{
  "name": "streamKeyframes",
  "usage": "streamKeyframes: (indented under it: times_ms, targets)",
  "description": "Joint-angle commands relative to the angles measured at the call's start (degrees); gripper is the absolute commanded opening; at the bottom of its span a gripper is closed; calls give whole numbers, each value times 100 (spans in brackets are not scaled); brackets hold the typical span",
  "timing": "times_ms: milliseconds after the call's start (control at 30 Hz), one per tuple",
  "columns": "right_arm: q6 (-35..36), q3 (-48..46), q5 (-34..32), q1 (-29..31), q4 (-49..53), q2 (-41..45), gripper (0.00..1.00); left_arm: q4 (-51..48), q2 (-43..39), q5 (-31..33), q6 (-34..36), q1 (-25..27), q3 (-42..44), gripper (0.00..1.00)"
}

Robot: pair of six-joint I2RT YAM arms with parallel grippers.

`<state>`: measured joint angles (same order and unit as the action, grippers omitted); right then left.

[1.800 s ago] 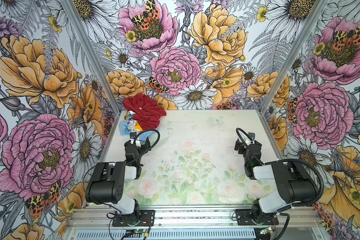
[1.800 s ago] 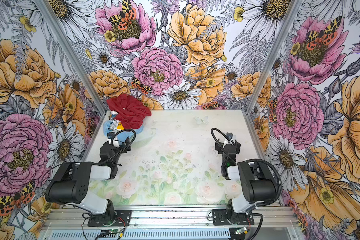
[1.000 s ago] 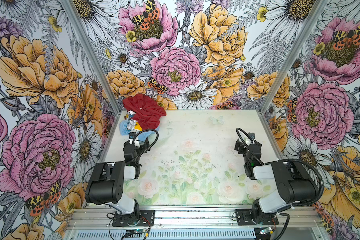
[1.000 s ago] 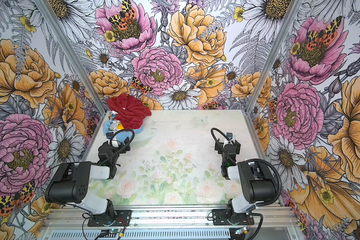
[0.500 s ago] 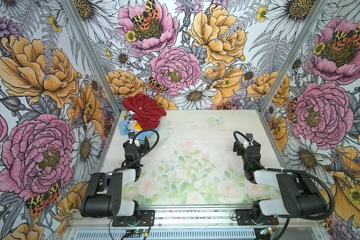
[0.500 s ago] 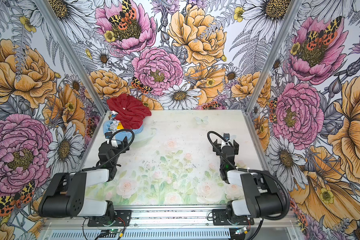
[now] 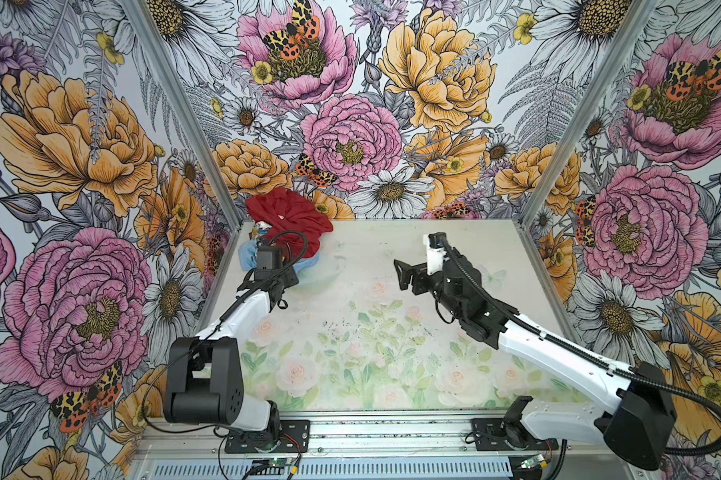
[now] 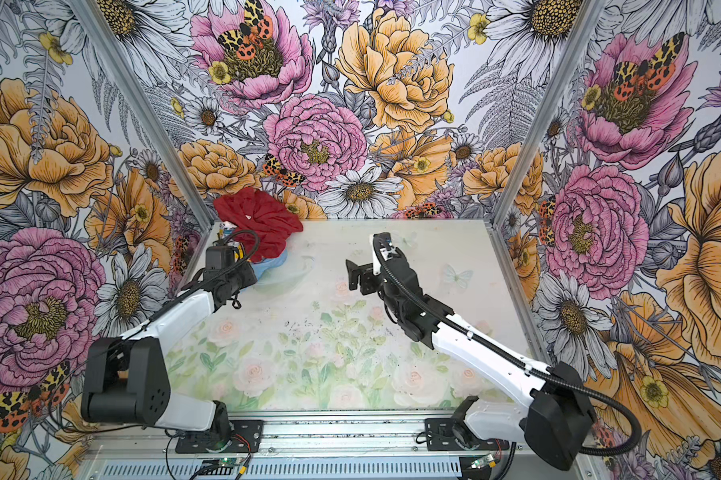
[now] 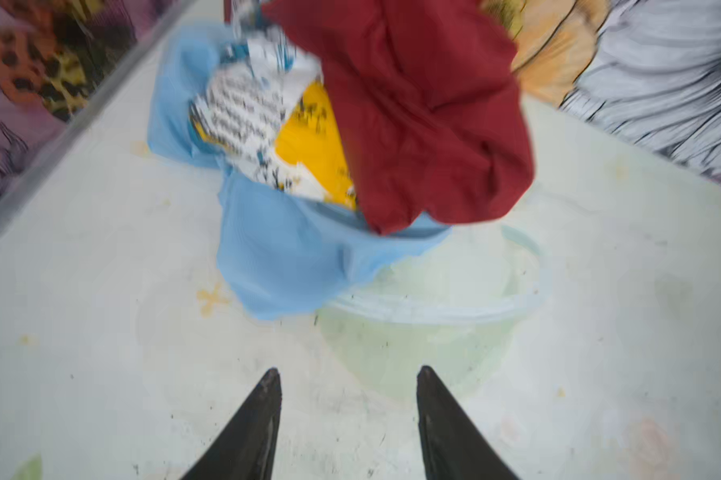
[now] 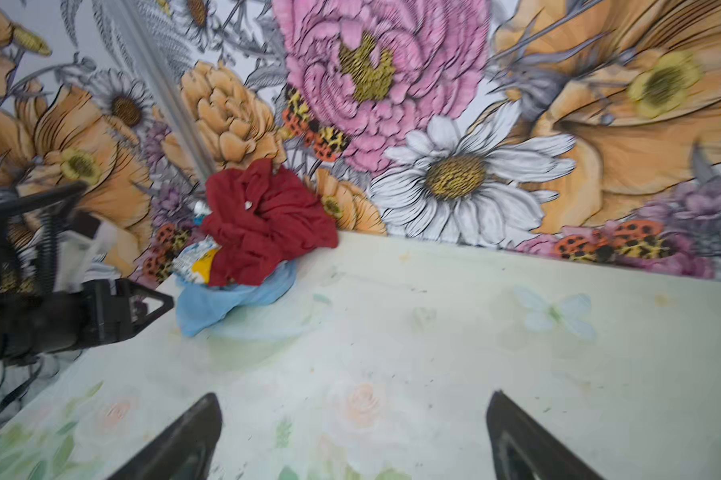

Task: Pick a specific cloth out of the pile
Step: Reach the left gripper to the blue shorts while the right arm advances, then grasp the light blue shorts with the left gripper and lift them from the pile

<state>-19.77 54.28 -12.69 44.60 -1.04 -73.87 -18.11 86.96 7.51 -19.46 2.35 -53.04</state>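
Black tips of our left pincer [image 9: 348, 370] stand half-spread on nothing, narrower than a second ago, just short of the cloth [image 9: 284, 257]. It lies lowest in the pile [image 9: 308, 145] in the far corner of the bench [image 9: 80, 311], apparently pinned under the red cloth [image 9: 425, 116]. We judge the grasp is starting. Our right pincer [image 10: 354, 395] gapes.

pile [image 7: 289, 226]: far-left corner of table [image 7: 392, 332] | cloth [image 9: 284, 253]: lowest layer of pile
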Motion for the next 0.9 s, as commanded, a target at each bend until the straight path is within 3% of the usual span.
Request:
streamKeyframes:
  times_ms: [0, 200, 700, 867]
  targets:
    - [-464, 129, 321, 400, 69, -235, 99, -500, 360, -102, -200, -21, -534, 51]
    - [-769, -461, 700, 571, -492, -221, 99, -411, 1068, 354, -234, -15, -1142, 48]
    - [43, -331, 545, 397, -116, -263, 100, -832, 2519, 954, -193, 159, -2479, 42]
    - [87, -278, 619, 304, -13, -304, 99, -858, 2664, 981, -225, 176, -2671, 25]
